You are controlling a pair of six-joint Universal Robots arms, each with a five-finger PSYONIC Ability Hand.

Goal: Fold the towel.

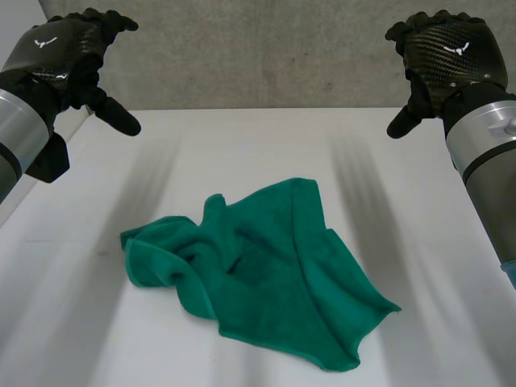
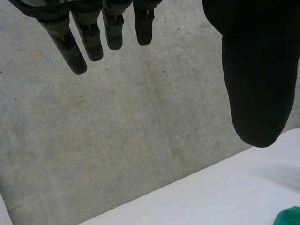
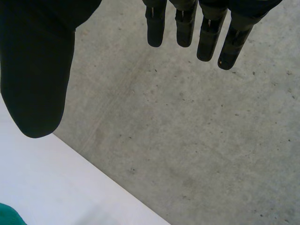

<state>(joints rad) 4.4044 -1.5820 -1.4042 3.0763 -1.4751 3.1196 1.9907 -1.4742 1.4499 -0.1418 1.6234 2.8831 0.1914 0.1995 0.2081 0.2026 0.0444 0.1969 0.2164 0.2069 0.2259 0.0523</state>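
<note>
Nearest the camera in the head view, the green towel [image 1: 266, 274] lies crumpled on the white table [image 1: 242, 137], around the middle of the near part. It is soft, nappy terry. One side is bunched into thick rolled folds, and the other spreads flatter toward a pointed corner. The tabletop is smooth and matte.

Farther back, both hands hang above the table, well apart from the towel and from each other. The left hand [image 1: 68, 52] and the right hand [image 1: 443, 52] have glossy woven-pattern black shells on their backs. In the wrist views each hand's fingers [image 2: 70, 42] extend straight and loose, with the broad rounded thumb set wide from them, and they hold nothing.

Behind the table stands a rough, speckled grey concrete wall [image 1: 258, 56].
</note>
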